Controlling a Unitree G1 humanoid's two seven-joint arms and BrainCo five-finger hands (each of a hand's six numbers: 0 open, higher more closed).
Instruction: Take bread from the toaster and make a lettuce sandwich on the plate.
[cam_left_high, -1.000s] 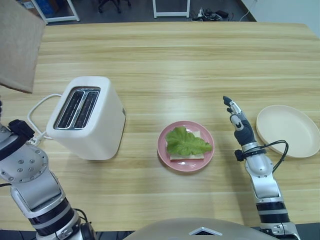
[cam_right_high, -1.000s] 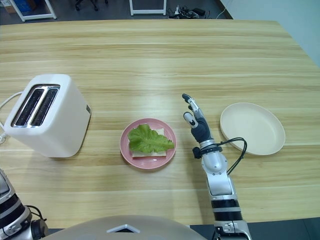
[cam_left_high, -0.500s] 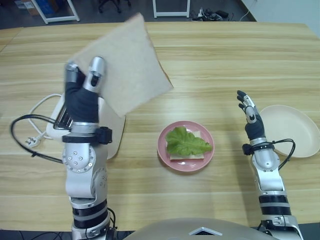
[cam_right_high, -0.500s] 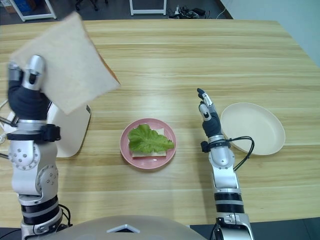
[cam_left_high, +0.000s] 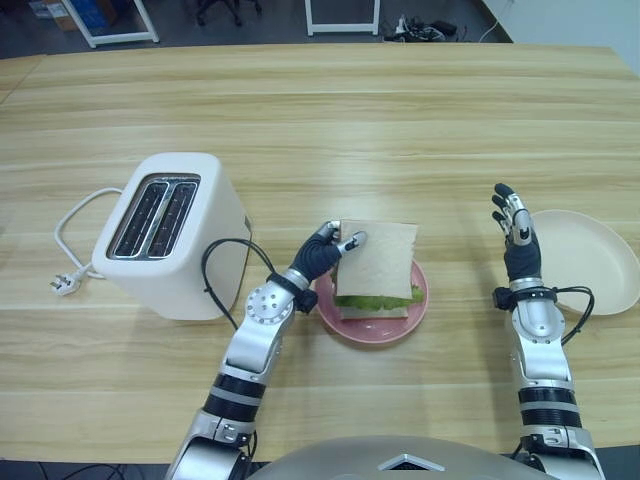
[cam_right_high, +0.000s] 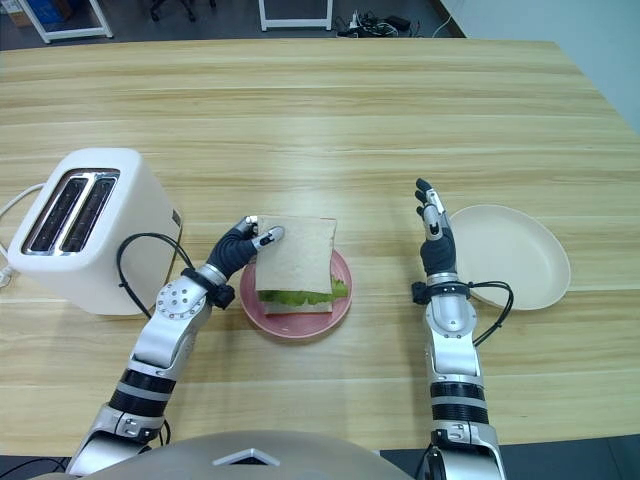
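A white toaster (cam_left_high: 172, 232) stands at the left of the wooden table, both slots showing dark. On the pink plate (cam_left_high: 410, 322) lies a bread slice with green lettuce (cam_left_high: 372, 299) on it. A second bread slice (cam_left_high: 378, 261) is held above the lettuce, and my left hand (cam_left_high: 325, 256) is shut on its left edge. My right hand (cam_left_high: 518, 243) is held upright to the right of the pink plate, fingers spread and holding nothing.
A cream plate (cam_left_high: 592, 260) sits at the right edge, just behind my right hand. The toaster's white cord and plug (cam_left_high: 62, 284) trail off to the left. Bare wood stretches across the far half of the table.
My left hand has brought the bread slice down from above the toaster to above the lettuce on the pink plate. My right hand has drifted slightly right, toward the cream plate.
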